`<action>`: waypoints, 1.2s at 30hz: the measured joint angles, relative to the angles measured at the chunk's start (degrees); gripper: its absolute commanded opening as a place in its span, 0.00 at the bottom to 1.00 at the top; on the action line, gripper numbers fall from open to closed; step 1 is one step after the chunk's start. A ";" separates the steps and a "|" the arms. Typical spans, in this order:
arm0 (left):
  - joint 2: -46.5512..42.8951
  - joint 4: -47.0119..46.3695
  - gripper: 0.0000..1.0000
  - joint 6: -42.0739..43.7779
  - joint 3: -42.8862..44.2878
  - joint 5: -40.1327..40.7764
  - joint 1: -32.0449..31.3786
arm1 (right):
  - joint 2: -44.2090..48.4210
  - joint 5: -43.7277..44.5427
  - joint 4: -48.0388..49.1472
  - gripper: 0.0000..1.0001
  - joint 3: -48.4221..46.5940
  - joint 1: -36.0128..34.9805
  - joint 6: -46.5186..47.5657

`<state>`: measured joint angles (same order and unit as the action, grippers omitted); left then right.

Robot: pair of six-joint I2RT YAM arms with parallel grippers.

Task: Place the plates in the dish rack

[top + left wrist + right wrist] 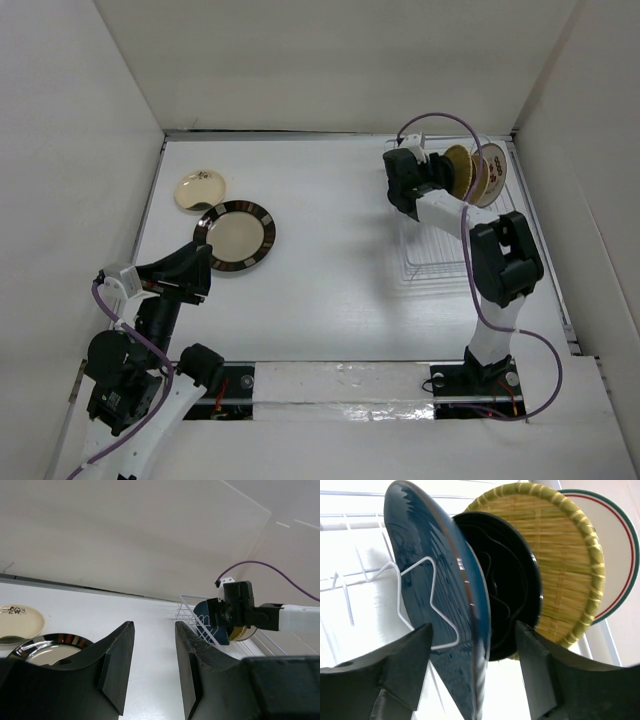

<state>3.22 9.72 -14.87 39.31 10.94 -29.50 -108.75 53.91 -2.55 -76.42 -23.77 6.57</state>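
Observation:
The white wire dish rack (440,255) stands at the right. A blue leaf-shaped plate (435,590) stands upright in it behind a tine, with a dark plate (507,580), a yellow woven-look plate (560,550) and a white plate (615,540) behind it. My right gripper (472,627) is open, with its jaws on either side of the blue plate's edge and not touching it. A cream floral plate (200,190) and a cream plate with a dark brown rim (236,236) lie flat at the left. My left gripper (200,265) is open and empty, just near of the rimmed plate.
White walls close in the table at the left, back and right. The rack's near rows of tines (430,270) hold no plates. In the left wrist view the rack (192,614) and right arm (260,615) show far across the table.

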 measured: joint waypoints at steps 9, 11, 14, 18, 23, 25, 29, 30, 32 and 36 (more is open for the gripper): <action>0.09 -0.02 0.35 0.00 0.00 0.04 0.00 | 11.54 -7.50 -7.74 0.60 -5.97 -2.12 -8.31; 0.37 -0.02 0.35 0.00 0.00 0.07 0.00 | 13.88 -11.72 -7.39 0.12 -7.63 -4.04 -10.08; 1.16 -0.02 0.34 0.00 0.00 0.13 -0.02 | 14.97 -19.17 -5.97 0.00 -10.27 -7.72 -13.33; 2.54 -0.02 0.20 -0.04 0.00 0.50 0.00 | 10.62 -30.71 -2.89 0.00 -14.14 -12.17 -18.60; 4.87 0.17 0.02 -0.13 0.00 1.46 -0.02 | -1.84 -46.69 4.52 0.13 -16.63 -15.45 -27.52; 5.75 0.37 0.00 -0.17 0.00 1.84 -0.02 | -7.32 -51.87 6.58 0.17 -16.79 -16.17 -31.12; 6.99 0.44 0.00 -0.20 0.00 2.69 -0.02 | -17.66 -58.71 7.78 0.43 -19.23 -17.38 -36.96; 7.23 0.44 0.00 -0.20 0.00 2.89 -0.02 | -19.15 -59.82 7.76 0.48 -19.89 -17.59 -38.10; 7.72 0.39 0.00 -0.20 0.00 3.08 0.00 | -23.02 -60.57 7.67 0.54 -21.86 -18.25 -39.56; 8.63 0.39 0.00 -0.17 0.00 3.30 -0.02 | -25.90 -61.68 7.85 0.56 -24.02 -19.54 -42.01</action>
<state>11.86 10.11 -15.05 39.31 14.24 -29.52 -134.65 -7.77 5.30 -100.44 -43.31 -35.44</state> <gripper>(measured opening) 0.003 0.548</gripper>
